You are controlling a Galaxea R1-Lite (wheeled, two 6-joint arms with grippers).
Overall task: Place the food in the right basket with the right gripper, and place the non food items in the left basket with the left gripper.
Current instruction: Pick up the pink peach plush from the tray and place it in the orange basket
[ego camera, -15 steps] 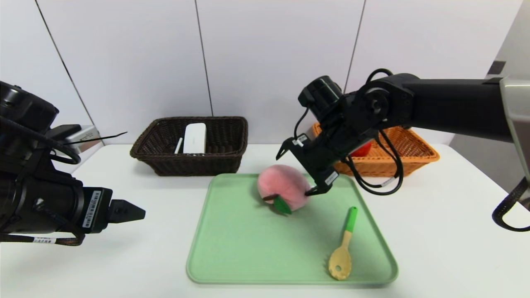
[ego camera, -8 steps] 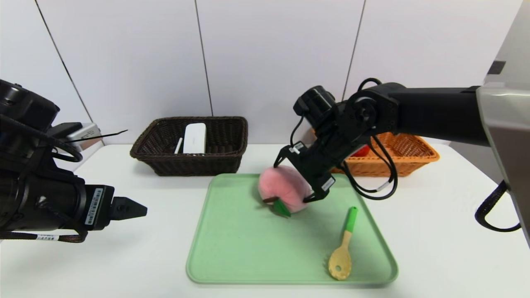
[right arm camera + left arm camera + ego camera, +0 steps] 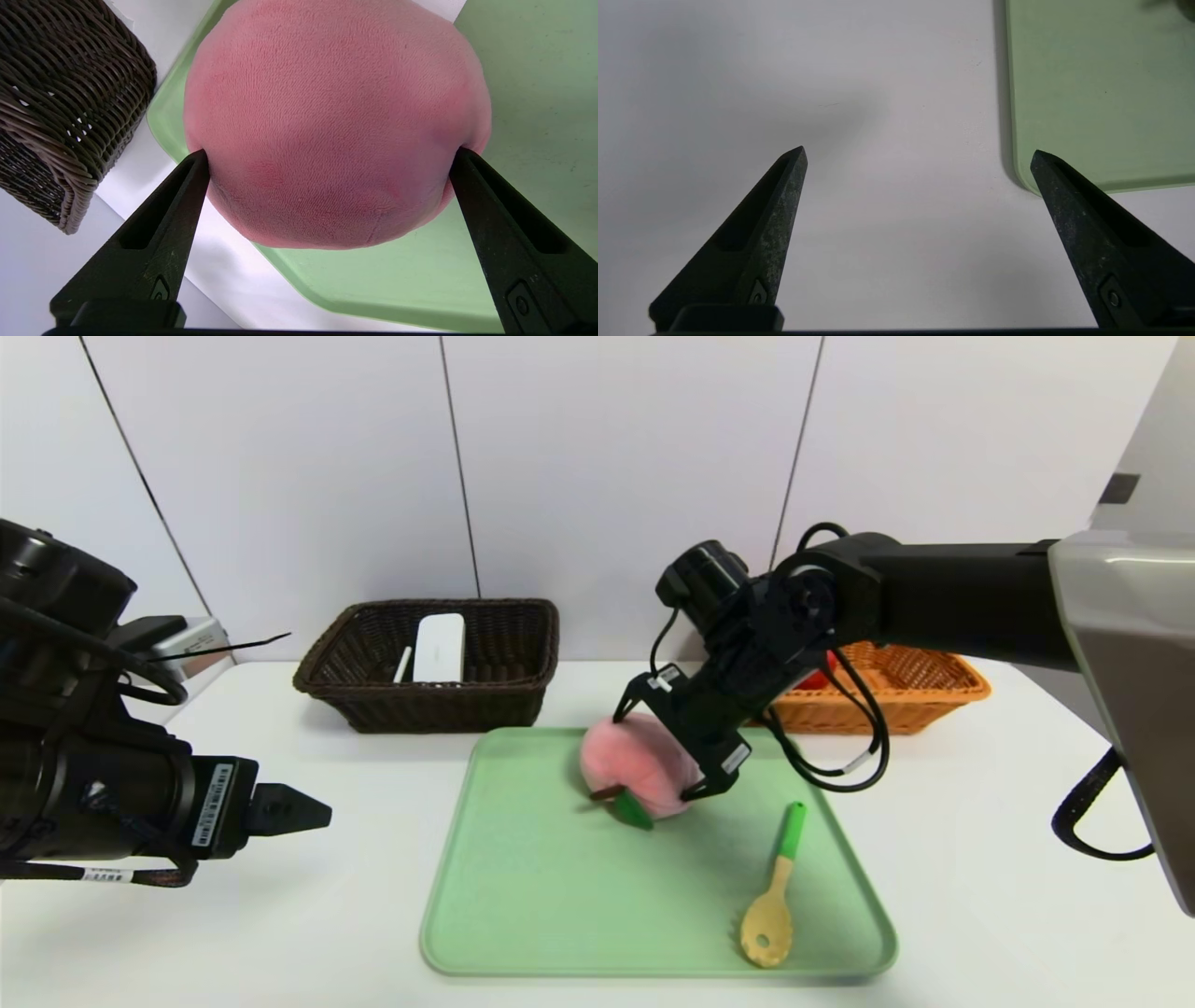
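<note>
Peach [image 3: 633, 761], pink plush, sits at the far middle of the green tray [image 3: 560, 896], stem and green leaf [image 3: 635, 810] facing near-left. Right gripper [image 3: 660, 751] is down over it from the far right, jaws spread wide, one finger on each side of the plush. In the right wrist view both fingertips [image 3: 198, 163] touch the peach's [image 3: 336, 126] flanks, fabric barely dented; can't tell if it's gripped firmly. Peach rests on the tray [image 3: 537, 93], close to the middle of its far edge, dark basket [image 3: 60, 107] just beyond.

Left gripper [image 3: 308, 810] hangs low over the white table [image 3: 1008, 859] left of the tray, jaws wide apart with nothing between them; wrist view shows its fingertips [image 3: 796, 161] above bare table [image 3: 738, 70] beside the tray's [image 3: 1101, 84] near-left corner.

Spoon [image 3: 771, 896], green handle and tan bowl, lies on the tray's near-right part, well apart from the peach.

Dark basket [image 3: 523, 700] at far left holds a white flat item [image 3: 439, 647]. Orange basket [image 3: 896, 695] at far right is partly hidden by the right arm; something red [image 3: 822, 674] inside.
</note>
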